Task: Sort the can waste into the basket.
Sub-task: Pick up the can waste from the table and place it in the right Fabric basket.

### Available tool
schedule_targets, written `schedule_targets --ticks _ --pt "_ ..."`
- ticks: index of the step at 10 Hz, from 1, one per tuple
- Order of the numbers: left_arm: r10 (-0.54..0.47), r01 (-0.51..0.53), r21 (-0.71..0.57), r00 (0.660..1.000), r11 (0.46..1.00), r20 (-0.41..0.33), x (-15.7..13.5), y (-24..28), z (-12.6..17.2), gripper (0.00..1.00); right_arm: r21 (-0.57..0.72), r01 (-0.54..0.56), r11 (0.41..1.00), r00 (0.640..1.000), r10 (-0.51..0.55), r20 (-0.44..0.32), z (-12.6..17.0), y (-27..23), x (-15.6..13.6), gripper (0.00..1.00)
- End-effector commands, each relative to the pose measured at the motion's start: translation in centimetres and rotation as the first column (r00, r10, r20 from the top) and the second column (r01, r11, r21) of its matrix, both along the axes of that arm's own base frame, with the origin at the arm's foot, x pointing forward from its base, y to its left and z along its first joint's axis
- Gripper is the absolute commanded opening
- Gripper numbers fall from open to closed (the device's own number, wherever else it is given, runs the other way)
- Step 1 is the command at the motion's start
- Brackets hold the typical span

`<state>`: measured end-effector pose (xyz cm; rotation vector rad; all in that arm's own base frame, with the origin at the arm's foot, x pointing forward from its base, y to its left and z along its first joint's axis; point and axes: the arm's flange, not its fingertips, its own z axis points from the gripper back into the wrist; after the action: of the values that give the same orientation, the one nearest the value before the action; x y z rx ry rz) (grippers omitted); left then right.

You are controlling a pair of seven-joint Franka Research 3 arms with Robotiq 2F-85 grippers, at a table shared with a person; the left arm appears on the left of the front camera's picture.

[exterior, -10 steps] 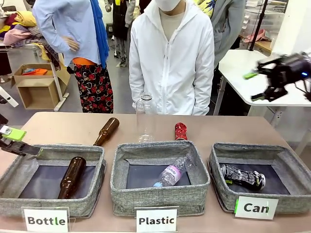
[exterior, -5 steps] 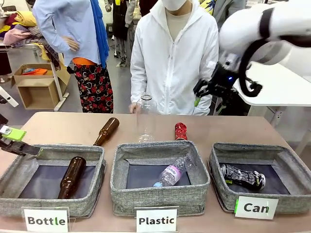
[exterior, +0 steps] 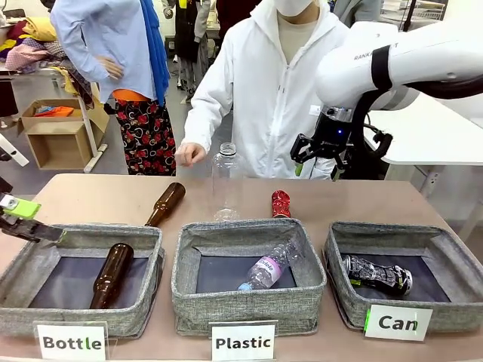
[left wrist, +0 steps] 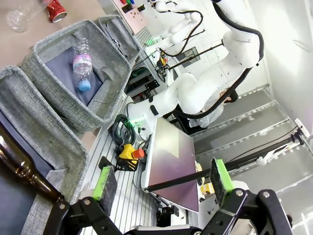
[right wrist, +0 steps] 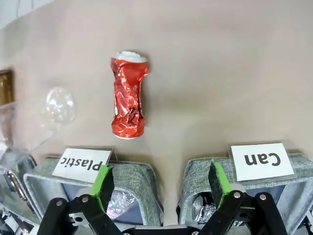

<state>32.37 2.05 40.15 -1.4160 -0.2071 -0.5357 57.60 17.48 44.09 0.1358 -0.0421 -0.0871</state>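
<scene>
**Red can** (exterior: 281,204): a small crushed cylinder, shiny red, dented along its length, with a pale silver end. It lies on the table (exterior: 362,197) just beyond the far rim of the Plastic basket (exterior: 249,302), toward that basket's right end. In the right wrist view you look down on the same can (right wrist: 128,95), lying lengthwise on bare table.

**Black can** (exterior: 375,274): crushed, black with silver-white print. It lies on its side on the dark bottom of the basket (exterior: 453,313), which carries the white card (exterior: 398,323) reading "Can".

**Right gripper** (exterior: 317,166): it hangs above the far side of the table, up and to the right of the red can. Its green-padded fingers stand apart with nothing between them (right wrist: 160,180).

**Left gripper** (exterior: 25,218): it sits at the table's left edge, fingers likewise spread and empty (left wrist: 161,178).

**Change from half a second ago**: the right gripper has shifted slightly left and lower, closer to the red can. A second ago it was far out at the right. The person's hand (exterior: 190,154) has drawn away leftward from the upright clear bottle (exterior: 225,181). Both cans and the left gripper are unmoved.
</scene>
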Motion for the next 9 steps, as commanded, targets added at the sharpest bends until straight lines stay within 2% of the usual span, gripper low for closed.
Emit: schedule_targets --ticks 1,2,5,7,9 --pt "0.0 0.0 -0.005 1.0 1.0 -0.006 -0.3 0.1 0.3 1.0 -0.022 0.048 0.999 0.999 -0.048 0.02 -0.3 0.4 0.1 1.0" --pt "0.0 0.0 -0.005 1.0 1.0 -0.006 -0.3 0.1 0.3 1.0 -0.048 0.077 0.996 0.996 -0.074 0.047 -1.4 2.1 0.7 1.0" --pt "0.0 0.0 -0.005 1.0 1.0 -0.006 -0.3 0.1 0.3 1.0 -0.124 0.083 0.989 0.995 -0.076 0.06 -4.0 5.2 2.2 1.0" --pt "0.0 0.0 -0.005 1.0 1.0 -0.006 -0.3 0.1 0.3 1.0 -0.19 0.068 0.979 0.998 -0.065 0.021 -6.9 7.2 3.5 1.0" --pt "0.0 0.0 -0.005 1.0 1.0 -0.006 -0.3 0.1 0.3 1.0 -0.208 0.092 0.974 0.995 -0.098 -0.018 -8.5 7.8 4.5 1.0"
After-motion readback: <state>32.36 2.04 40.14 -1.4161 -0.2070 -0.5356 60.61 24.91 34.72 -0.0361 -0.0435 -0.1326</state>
